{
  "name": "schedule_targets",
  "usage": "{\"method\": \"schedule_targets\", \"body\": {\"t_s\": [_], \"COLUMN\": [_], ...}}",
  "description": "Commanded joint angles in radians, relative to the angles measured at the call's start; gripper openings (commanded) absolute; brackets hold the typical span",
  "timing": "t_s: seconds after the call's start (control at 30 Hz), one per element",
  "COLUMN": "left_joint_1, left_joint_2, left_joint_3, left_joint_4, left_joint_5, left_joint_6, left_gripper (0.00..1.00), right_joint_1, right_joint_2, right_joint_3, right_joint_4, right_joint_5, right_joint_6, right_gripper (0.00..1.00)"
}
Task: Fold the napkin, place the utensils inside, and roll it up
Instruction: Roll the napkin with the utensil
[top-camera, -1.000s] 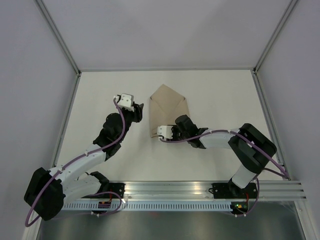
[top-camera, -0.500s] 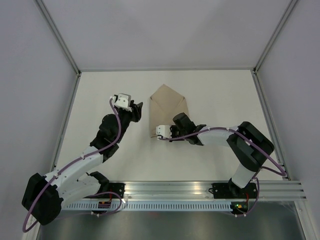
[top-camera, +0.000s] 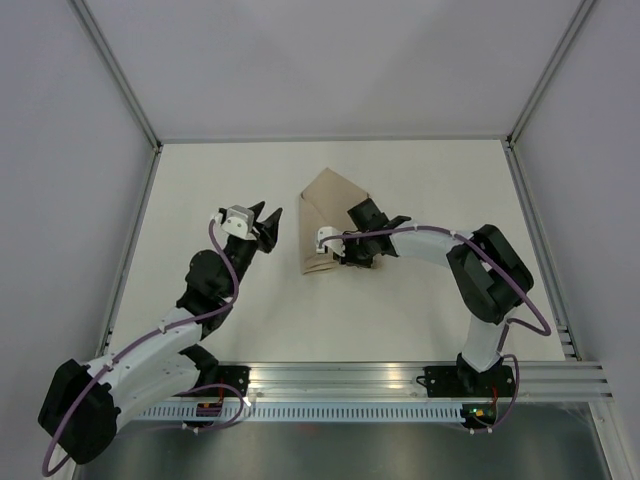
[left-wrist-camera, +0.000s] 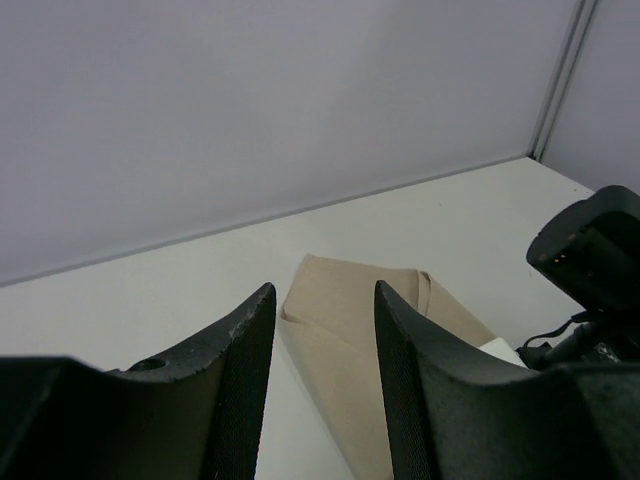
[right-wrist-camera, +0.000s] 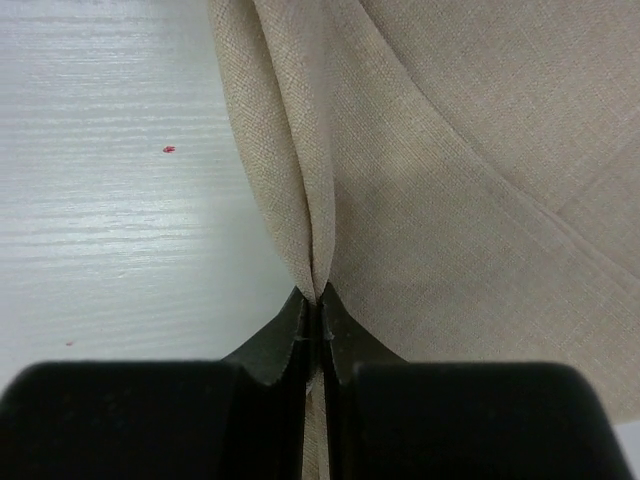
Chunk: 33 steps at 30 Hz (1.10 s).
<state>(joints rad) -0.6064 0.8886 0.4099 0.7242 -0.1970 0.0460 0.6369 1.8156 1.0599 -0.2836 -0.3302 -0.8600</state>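
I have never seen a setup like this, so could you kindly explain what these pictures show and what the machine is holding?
Two robot arms are bolted at the near edge of a white table. One picture looks down from above; the other two come from cameras on each wrist. A folded beige napkin lies on the table. The right end effector is shut on a fold at the napkin's edge. The left end effector is open, apart from the napkin, holding nothing.
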Motion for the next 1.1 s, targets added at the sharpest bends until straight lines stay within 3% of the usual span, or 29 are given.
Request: {"method": "schedule_targets", "body": {"t_s": [0.0,0.17,0.37,0.77,1.07], "left_joint_1": [-0.007,-0.048,-0.173,-0.294,-0.349], "left_joint_2": [-0.023,-0.019,0.026,0.081,0.320], "left_joint_3": [0.017,0.055,0.107,0.133,0.165], "left_joint_4": [0.078,-0.018,-0.144,-0.347,-0.325], "left_joint_5": [0.089,0.129,0.062,-0.035,0.011], "left_joint_6": [0.093,0.201,0.345,0.407,0.456], "left_gripper": [0.50,0.50,0.51,0.57,0.63], "right_joint_1": [-0.028,-0.051,-0.077,-0.114,-0.135], "right_joint_2": [0.074,0.148,0.238,0.356,0.425], "right_joint_3": [0.063,0.153,0.261,0.390,0.472], "right_joint_4": [-0.202,-0.305,-0.432,-0.575,-0.667], "right_joint_5": [-0.099,-0.142,-0.202,-0.257,-0.293], "right_joint_6": [0.001,-0.014,-0.040,-0.074,-0.086], "right_gripper": [0.10,0.09,0.09,0.08,0.07]}}
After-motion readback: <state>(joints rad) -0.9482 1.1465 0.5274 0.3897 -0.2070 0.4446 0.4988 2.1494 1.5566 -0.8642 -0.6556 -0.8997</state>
